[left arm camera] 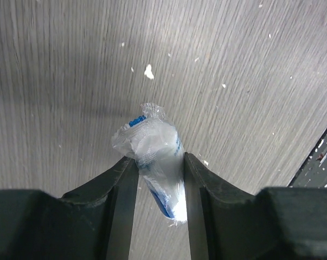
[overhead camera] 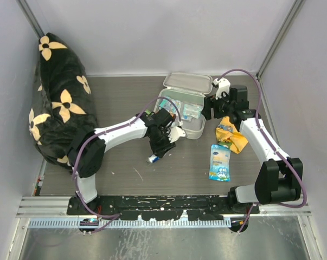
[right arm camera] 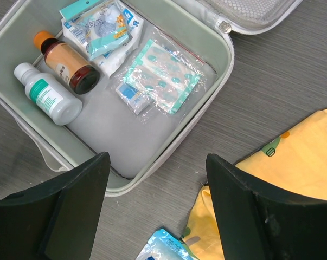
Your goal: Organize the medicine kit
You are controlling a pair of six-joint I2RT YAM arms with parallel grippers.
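Two arms reach over the worktop (overhead camera: pixel 125 179) in the top view. The kit (overhead camera: pixel 193 131) lies open at the far middle with its lid (overhead camera: pixel 187 84) thrown back. The left hand (overhead camera: pixel 162 145) points down just in front of the kit's near corner, with a small sachet (overhead camera: pixel 153 158) at its tips. The right hand (overhead camera: pixel 211 108) hangs beside the kit's right wall. A yellow cloth (overhead camera: pixel 233 138) lies crumpled under the right arm, a blue packet (overhead camera: pixel 220 161) is just in front of it, and a black flowered cushion (overhead camera: pixel 57 103) fills the left side. In the left wrist view the left hand (left arm camera: pixel 159 162) is narrowed to a small gap, and the fingers (left arm camera: pixel 122 184) stand either side of the clear white and blue sachet (left arm camera: pixel 152 143), not yet gripping it. I cannot tell whether the sachet rests on the worktop (left arm camera: pixel 233 65) or is clear of it. In the right wrist view the right hand (right arm camera: pixel 156 162) stands wide apart, holding and touching nothing, above the kit's near rim (right arm camera: pixel 226 59). Inside the kit lie a brown bottle (right arm camera: pixel 68 65), a white bottle (right arm camera: pixel 46 95) beside it, a bag of plasters (right arm camera: pixel 166 73) and some pale wrappers (right arm camera: pixel 101 24). The cloth (right arm camera: pixel 293 162) and the packet (right arm camera: pixel 163 246) show at the lower right, outside the kit.
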